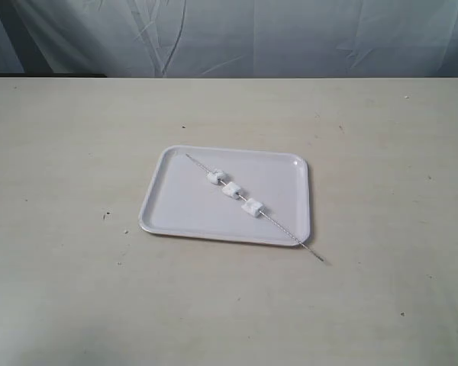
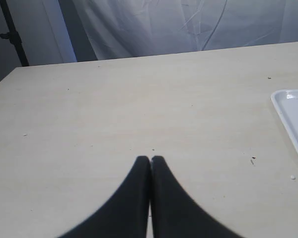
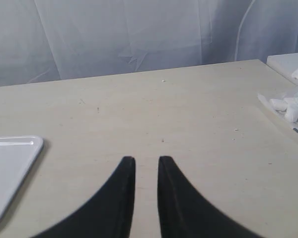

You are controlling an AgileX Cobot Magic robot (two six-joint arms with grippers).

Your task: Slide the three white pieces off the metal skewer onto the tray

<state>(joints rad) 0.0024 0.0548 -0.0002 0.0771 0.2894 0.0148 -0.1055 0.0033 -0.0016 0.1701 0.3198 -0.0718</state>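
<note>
The white tray lies mid-table in the exterior view. Across it runs the thin metal skewer, its lower end poking past the tray's near right corner. Three white pieces are threaded on it in a row: one, one, one. Neither arm appears in the exterior view. My left gripper is shut, empty, over bare table, with a tray corner off to one side. My right gripper is open by a narrow gap, empty, with a tray corner beside it.
A clear bag of loose white pieces and a white slab lie at the table's edge in the right wrist view. A pale curtain hangs behind the table. Dark specks dot the tabletop.
</note>
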